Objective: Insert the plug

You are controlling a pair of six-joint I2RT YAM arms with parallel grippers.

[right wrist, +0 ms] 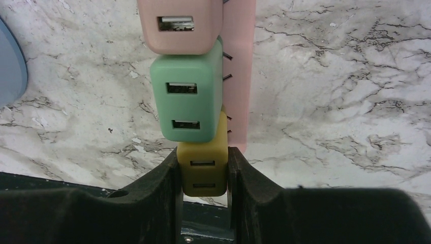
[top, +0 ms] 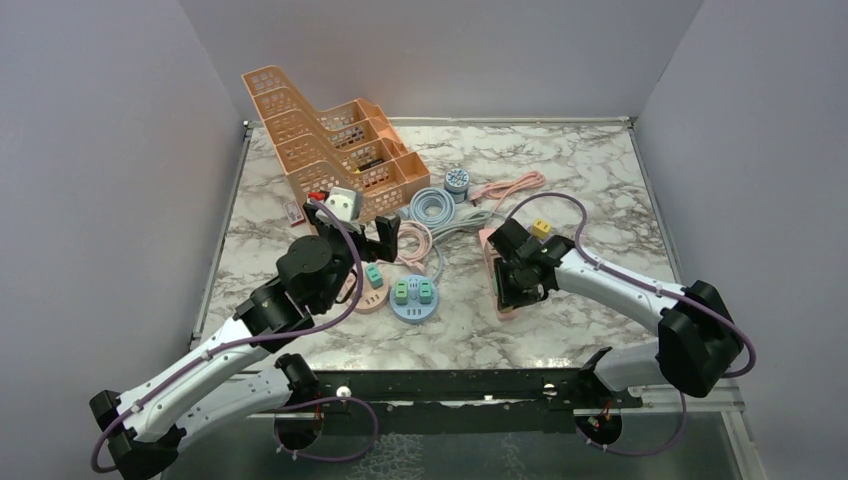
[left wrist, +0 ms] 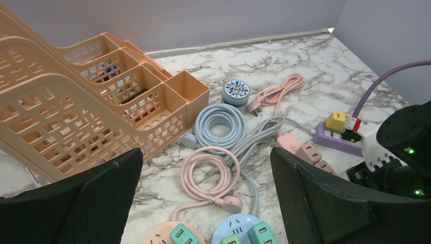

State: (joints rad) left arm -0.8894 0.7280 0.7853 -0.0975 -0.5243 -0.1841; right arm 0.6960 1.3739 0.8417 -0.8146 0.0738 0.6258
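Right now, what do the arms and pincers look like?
The left arm and right arm have white links, black joints and a looping purple cable. The left pincer and right pincer are black with broad textured fingers.

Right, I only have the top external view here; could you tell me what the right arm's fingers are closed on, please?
Observer: The right wrist view shows the right gripper shut on a yellow adapter, one finger on each side.
Operator: Thank you. Where does it sit relative to the strip?
Observer: On the end of the pink power strip nearest that camera, touching a green adapter; a pink adapter lies beyond that.
Operator: And is the left arm carrying anything?
Observer: No; the left wrist view shows the left gripper open, nothing between its fingers.
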